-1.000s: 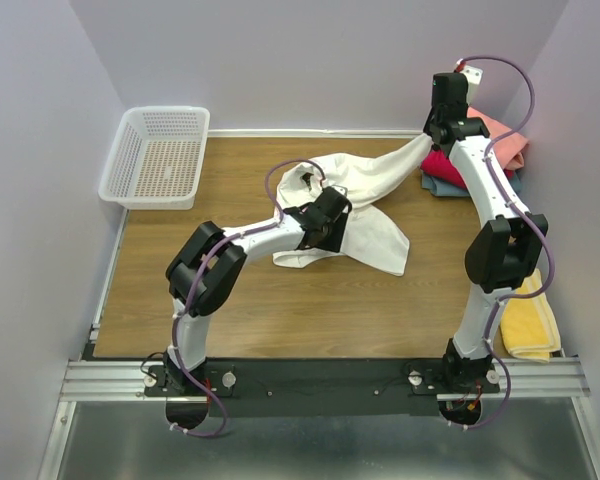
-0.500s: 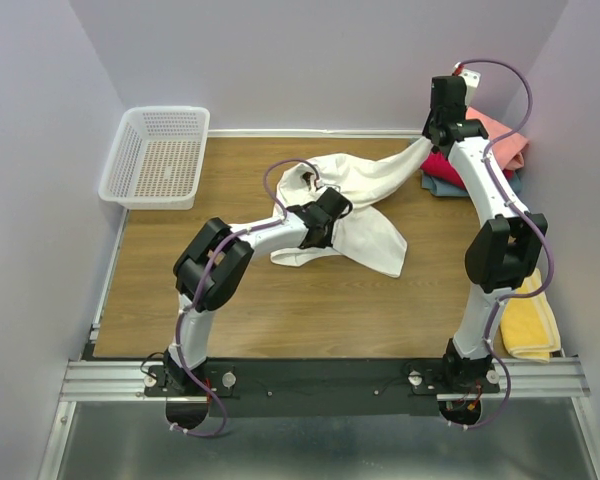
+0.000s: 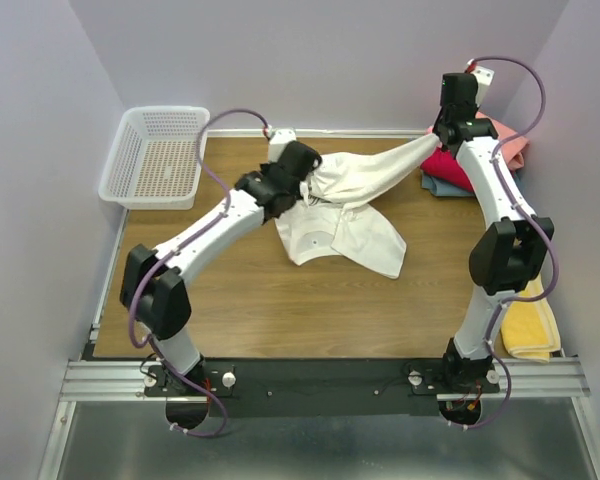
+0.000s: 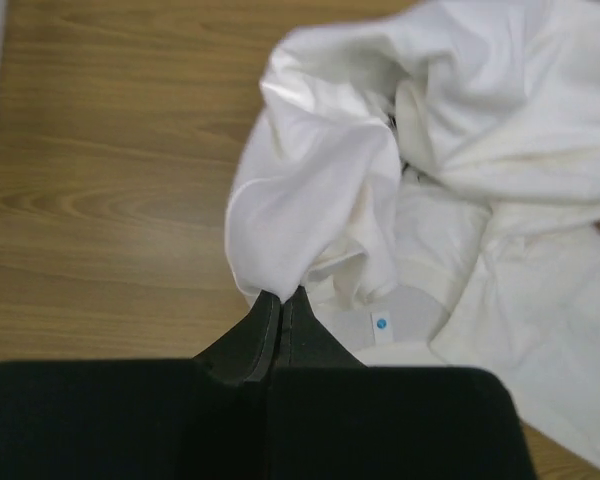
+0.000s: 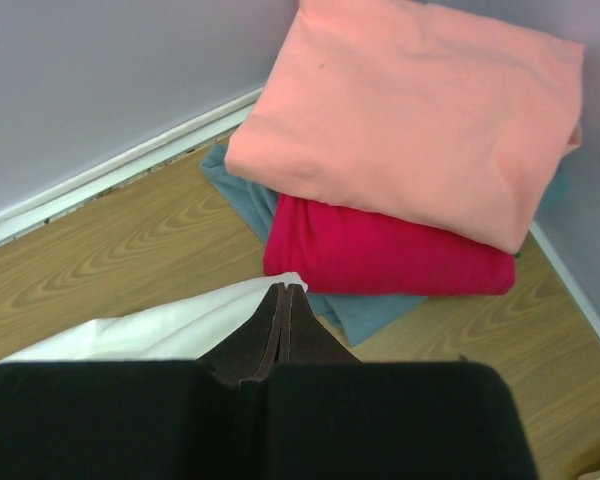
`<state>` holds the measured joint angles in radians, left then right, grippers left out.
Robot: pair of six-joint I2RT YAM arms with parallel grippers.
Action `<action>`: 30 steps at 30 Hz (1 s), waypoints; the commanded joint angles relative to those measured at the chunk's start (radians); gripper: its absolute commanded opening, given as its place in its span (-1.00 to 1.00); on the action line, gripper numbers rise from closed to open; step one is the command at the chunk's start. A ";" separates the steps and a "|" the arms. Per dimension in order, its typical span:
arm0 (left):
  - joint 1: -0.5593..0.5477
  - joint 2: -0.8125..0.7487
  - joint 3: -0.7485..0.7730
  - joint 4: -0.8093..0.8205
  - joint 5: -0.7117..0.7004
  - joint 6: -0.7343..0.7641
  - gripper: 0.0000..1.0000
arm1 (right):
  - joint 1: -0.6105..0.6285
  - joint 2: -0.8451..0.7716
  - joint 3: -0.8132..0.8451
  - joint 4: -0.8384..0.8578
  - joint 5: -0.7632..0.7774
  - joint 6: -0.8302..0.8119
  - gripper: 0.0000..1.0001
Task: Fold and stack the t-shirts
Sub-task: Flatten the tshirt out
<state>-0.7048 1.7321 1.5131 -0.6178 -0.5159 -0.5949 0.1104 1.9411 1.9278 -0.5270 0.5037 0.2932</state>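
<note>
A large white t-shirt (image 3: 355, 215) hangs stretched above the table's middle, its lower part draped on the wood. My left gripper (image 3: 302, 188) is shut on a bunched fold of that white t-shirt (image 4: 310, 200) at its left end. At the right end, my right gripper (image 3: 437, 134) is shut on the cloth's corner (image 5: 170, 330). In the back right corner lies a stack of folded t-shirts: salmon-pink (image 5: 410, 110) on top, crimson (image 5: 380, 255) under it, grey-blue (image 5: 365, 312) at the bottom. The white shirt's neck label (image 4: 380, 324) faces up.
A white mesh basket (image 3: 158, 157) stands at the back left by the wall. A folded yellow towel (image 3: 532, 320) lies on the table along its right edge near the right arm's base. Walls close the table in at the back and both sides.
My left gripper closed on the white t-shirt's left part and carried it up and toward the back left, the arm stretching out. The right gripper kept its hold, shifting slightly.
</note>
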 commanded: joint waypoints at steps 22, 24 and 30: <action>0.307 -0.253 0.749 -0.100 -0.303 0.256 -1.00 | -0.058 -0.422 0.160 -0.016 0.266 -0.103 -0.99; 0.311 -0.284 0.762 -0.074 -0.308 0.280 -1.00 | -0.058 -0.452 0.178 -0.015 0.289 -0.115 -0.99; 0.312 -0.408 0.730 0.012 -0.329 0.325 -1.00 | -0.060 -0.554 0.186 -0.008 0.279 -0.111 -0.99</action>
<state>-0.4042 1.4364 2.2448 -0.7109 -0.7784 -0.3344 0.0631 1.4727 2.0850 -0.5480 0.7399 0.1989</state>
